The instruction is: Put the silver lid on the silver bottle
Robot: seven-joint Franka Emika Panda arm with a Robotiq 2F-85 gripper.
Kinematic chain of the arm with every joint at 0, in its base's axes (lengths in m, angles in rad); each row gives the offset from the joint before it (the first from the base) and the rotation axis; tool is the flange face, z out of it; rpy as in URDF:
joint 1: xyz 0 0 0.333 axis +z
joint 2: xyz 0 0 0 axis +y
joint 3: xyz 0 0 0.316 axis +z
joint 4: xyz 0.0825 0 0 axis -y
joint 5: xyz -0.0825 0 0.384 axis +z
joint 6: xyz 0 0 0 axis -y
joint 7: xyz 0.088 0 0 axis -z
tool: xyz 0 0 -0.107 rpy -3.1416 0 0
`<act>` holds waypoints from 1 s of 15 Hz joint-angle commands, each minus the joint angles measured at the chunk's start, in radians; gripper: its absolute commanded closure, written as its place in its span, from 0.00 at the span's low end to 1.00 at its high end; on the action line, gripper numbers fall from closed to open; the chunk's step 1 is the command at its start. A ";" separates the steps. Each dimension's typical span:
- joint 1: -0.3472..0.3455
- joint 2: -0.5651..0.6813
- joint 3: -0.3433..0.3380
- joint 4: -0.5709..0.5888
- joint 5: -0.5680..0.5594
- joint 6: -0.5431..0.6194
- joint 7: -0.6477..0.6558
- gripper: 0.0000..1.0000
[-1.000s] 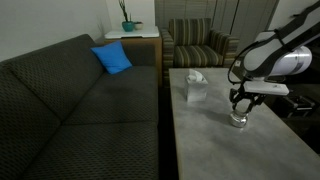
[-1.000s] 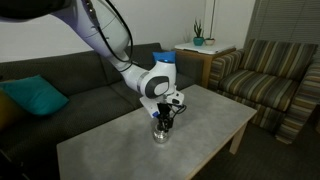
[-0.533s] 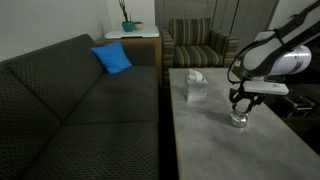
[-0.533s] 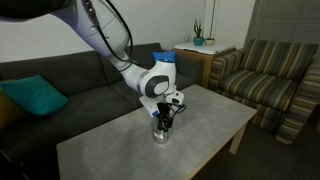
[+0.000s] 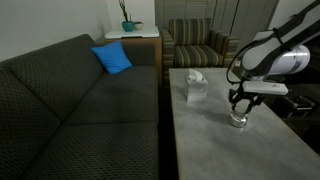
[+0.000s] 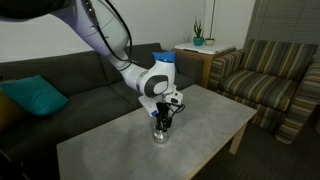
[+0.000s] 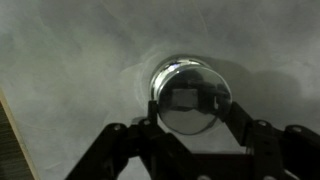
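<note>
The silver bottle [image 5: 237, 121] stands on the grey table [image 5: 215, 145] and also shows in an exterior view [image 6: 160, 134]. My gripper [image 5: 240, 108] hangs straight down over its top in both exterior views [image 6: 164, 120]. In the wrist view the round shiny silver lid [image 7: 190, 92] sits between my two fingers, which touch its sides; my gripper [image 7: 192, 108] is shut on it. The lid covers the bottle's mouth from this view, so most of the bottle's body is hidden there. I cannot tell whether the lid is seated on the bottle.
A white tissue box [image 5: 195, 88] stands on the table a little beyond the bottle. A dark sofa [image 5: 70, 110] with a blue cushion [image 5: 113, 58] runs along the table. A striped armchair [image 6: 268, 82] and a side table with a plant [image 6: 200, 45] stand at the far end.
</note>
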 commanded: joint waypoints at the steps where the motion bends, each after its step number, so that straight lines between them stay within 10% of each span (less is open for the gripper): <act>1: 0.003 0.000 -0.005 0.003 0.008 -0.004 -0.004 0.31; 4: 0.003 0.000 -0.005 0.003 0.008 -0.005 -0.004 0.31; 5: 0.004 0.000 -0.006 0.004 0.007 -0.005 -0.003 0.56; 13: 0.006 0.000 -0.011 0.010 0.008 -0.003 0.007 0.56; 14: 0.005 -0.001 -0.009 0.010 0.009 -0.007 0.008 0.14; 15: 0.006 -0.001 -0.009 0.010 0.009 -0.008 0.008 0.06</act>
